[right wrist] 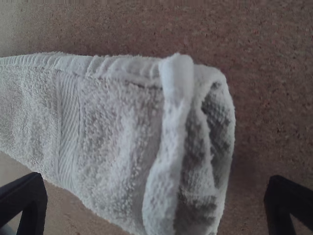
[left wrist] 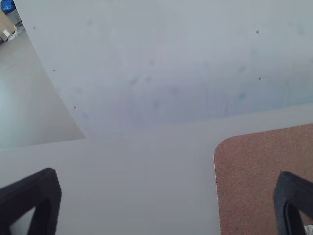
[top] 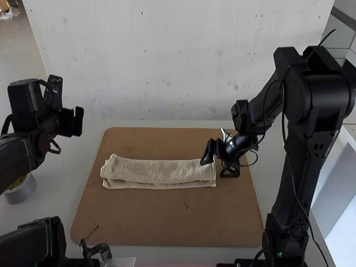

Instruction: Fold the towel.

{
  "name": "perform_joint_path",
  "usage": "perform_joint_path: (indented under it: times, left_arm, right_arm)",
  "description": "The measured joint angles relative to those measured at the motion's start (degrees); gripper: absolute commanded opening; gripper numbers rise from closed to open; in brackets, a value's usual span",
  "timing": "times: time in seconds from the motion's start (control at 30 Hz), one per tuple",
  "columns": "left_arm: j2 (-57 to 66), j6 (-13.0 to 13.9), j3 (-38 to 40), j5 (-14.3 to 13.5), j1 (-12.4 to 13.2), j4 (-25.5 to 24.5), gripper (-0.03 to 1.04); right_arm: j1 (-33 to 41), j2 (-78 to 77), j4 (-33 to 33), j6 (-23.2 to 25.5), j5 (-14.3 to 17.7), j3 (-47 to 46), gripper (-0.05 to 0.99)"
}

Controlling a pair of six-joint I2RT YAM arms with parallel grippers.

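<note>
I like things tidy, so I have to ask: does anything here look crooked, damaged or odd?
The towel on the brown board looks slightly askew: its lower layer peeks out along the near edge. The board also has a small dark mark. Nothing looks spilled.

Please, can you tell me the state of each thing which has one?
Towel: folded into a long narrow strip, lying across the board
Left gripper: open, empty
Right gripper: open, at the towel's right end
Board: lying flat on the table
</note>
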Motion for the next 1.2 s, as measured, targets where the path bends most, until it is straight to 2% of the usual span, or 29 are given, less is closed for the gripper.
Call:
perform_joint_path:
  times: [0.27, 0.33, 0.47, 0.57, 0.6, 0.73, 1.0, 1.07, 1.2]
  left_arm:
    - [-0.02, 0.48, -0.72, 2.03, 3.23, -0.07, 0.97]
    - [-0.02, 0.63, -0.72, 2.49, 3.8, -0.07, 0.97]
    - [0.0, 0.72, -0.72, 2.91, 4.63, -0.04, 0.97]
    - [-0.02, 0.87, -0.74, 3.23, 4.83, -0.02, 0.97]
    - [-0.02, 0.87, -0.72, 3.32, 4.83, -0.02, 0.97]
    - [-0.02, 0.92, -0.72, 3.74, 5.05, 0.02, 0.97]
    - [0.02, 1.05, -0.72, 4.22, 5.46, 0.09, 0.97]
    - [0.04, 1.05, -0.72, 4.24, 5.46, 0.11, 0.97]
    - [0.04, 1.05, -0.72, 4.35, 5.46, 0.09, 0.97]
  right_arm:
    - [2.56, 3.76, -0.2, 0.22, -0.76, 3.28, 0.9]
    - [2.58, 3.98, -0.13, 0.46, -0.9, 3.39, 0.84]
    - [2.78, 4.96, 0.11, 0.94, -1.88, 3.39, 0.62]
    - [2.89, 6.1, 0.2, 1.46, -2.78, 3.43, 0.33]
    - [2.86, 6.51, 0.22, 1.73, -2.99, 3.43, 0.26]
    - [2.56, 6.99, 0.66, 2.29, -3.85, 3.43, 0.11]
    - [-3.34, 4.94, 0.31, 2.05, -5.42, 2.01, 0.11]
    - [-5.6, 2.78, -0.9, 1.44, -5.68, 1.55, 0.07]
    - [-11.72, -0.83, -4.98, -1.22, -6.6, 1.62, 0.07]
